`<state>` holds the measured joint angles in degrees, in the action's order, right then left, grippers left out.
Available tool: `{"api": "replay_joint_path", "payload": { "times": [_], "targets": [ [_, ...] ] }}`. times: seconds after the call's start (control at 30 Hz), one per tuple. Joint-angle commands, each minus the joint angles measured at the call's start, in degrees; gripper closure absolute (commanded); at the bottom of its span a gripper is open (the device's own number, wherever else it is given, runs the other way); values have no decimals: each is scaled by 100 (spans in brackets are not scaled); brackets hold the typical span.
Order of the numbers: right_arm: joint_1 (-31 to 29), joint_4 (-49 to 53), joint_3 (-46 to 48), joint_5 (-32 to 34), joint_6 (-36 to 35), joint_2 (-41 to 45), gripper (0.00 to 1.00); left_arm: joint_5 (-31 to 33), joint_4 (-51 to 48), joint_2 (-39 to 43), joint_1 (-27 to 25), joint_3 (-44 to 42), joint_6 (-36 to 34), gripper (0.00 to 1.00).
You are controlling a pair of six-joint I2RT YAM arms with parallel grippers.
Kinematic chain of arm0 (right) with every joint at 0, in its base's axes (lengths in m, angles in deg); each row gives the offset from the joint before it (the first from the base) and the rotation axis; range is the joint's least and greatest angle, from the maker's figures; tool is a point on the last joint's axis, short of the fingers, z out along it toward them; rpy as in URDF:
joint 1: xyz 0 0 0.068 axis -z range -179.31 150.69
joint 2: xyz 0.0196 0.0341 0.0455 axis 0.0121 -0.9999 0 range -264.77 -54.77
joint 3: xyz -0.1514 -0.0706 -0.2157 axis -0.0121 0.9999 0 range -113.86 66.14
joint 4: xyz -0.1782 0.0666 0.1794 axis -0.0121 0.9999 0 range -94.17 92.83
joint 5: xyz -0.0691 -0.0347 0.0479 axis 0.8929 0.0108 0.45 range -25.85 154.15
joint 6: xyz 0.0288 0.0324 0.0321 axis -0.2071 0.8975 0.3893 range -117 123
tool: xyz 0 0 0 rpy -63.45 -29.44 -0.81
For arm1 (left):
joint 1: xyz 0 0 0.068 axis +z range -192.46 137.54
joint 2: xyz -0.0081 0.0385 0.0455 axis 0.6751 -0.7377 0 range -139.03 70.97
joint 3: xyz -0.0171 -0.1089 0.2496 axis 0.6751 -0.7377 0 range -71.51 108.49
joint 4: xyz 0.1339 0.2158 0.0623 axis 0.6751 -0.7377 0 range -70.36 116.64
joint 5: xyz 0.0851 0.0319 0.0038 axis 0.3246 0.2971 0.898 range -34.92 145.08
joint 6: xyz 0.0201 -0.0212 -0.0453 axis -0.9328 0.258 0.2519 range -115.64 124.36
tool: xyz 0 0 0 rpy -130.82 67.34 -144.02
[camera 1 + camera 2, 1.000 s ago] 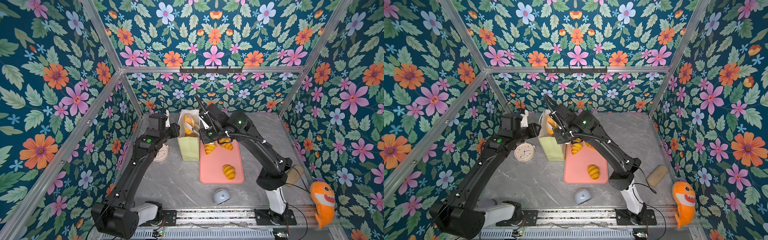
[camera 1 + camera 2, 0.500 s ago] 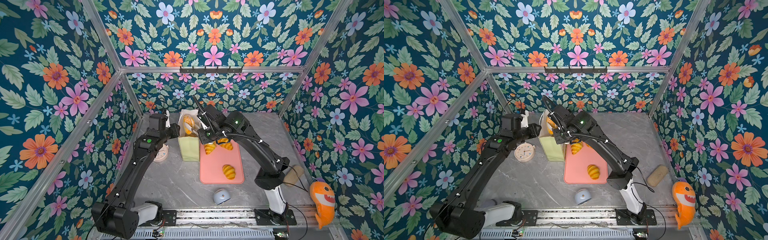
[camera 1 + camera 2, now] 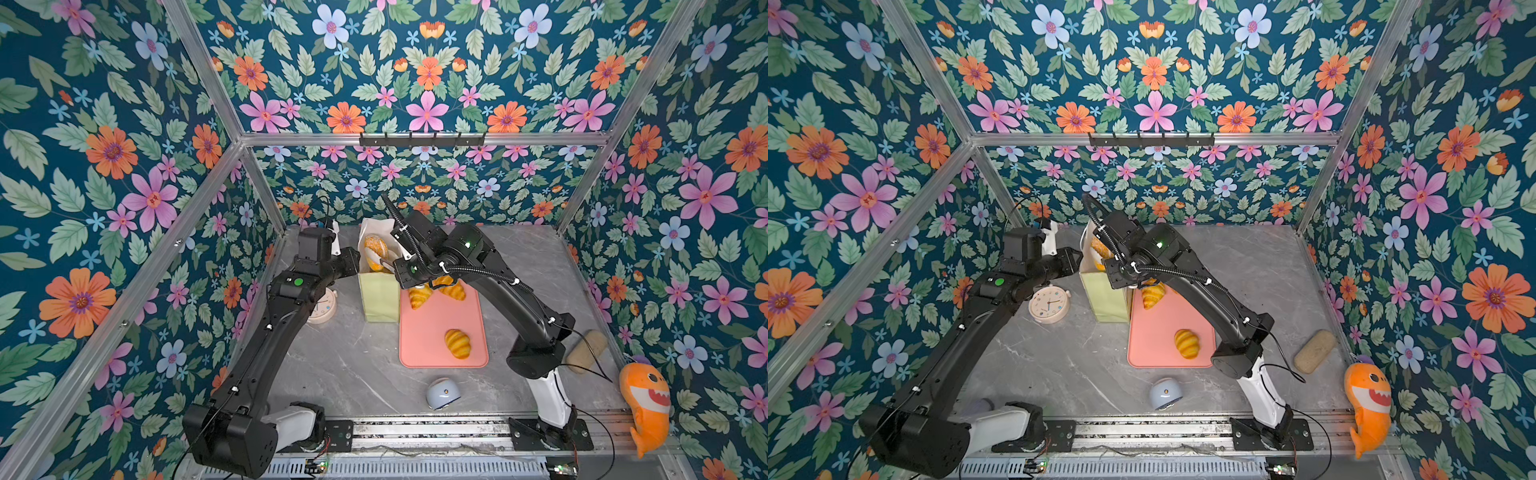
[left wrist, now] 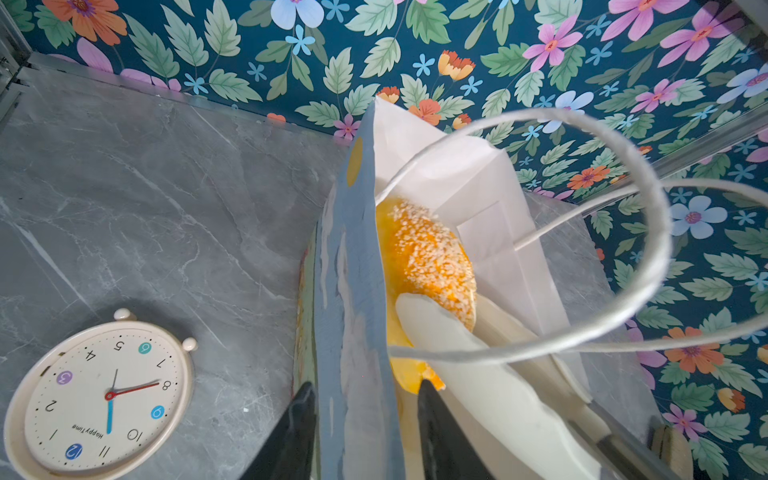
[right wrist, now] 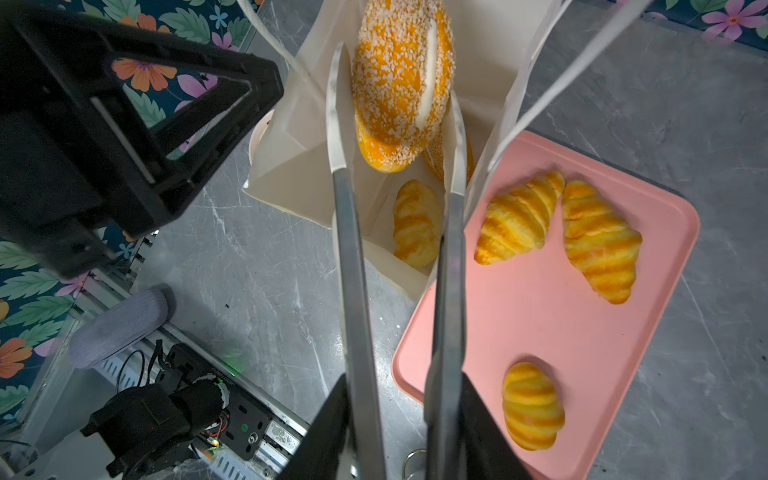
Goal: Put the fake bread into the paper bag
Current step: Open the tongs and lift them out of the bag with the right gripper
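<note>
The paper bag stands upright left of a pink tray. My right gripper is shut on metal tongs. The tong blades flank a seeded bun in the bag's mouth. Deeper inside lie a croissant and part of another seeded bun. Three croissants lie on the tray. My left gripper is open, its fingers astride the bag's blue printed wall, one inside and one outside.
The pink tray touches the bag's right side. A round clock lies left of the bag under the left arm. A pale blue dome sits near the front rail, with a tan block and an orange shark plush at the right wall.
The right arm has swung slightly left and lower, bringing the bun further into the bag's mouth, and the tong blades have spread a little. The left arm has stayed put.
</note>
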<state>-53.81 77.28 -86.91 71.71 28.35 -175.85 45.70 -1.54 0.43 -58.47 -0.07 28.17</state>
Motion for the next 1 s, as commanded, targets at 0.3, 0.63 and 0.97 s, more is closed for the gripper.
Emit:
{"api": "replay_joint_path", "payload": {
  "times": [0.3, 0.63, 0.97],
  "targets": [
    [-16, -55, -51, -79, -29, 21, 58, -46, 105, 32, 4, 41, 1, 58],
    [-34, -156, -143, -266, -97, 276, 58, -41, 85, 21, 8, 72, -8, 58],
    [-70, -102, -193, -298, -173, 640, 59, -28, 59, 41, 2, 73, -17, 58]
  ]
}}
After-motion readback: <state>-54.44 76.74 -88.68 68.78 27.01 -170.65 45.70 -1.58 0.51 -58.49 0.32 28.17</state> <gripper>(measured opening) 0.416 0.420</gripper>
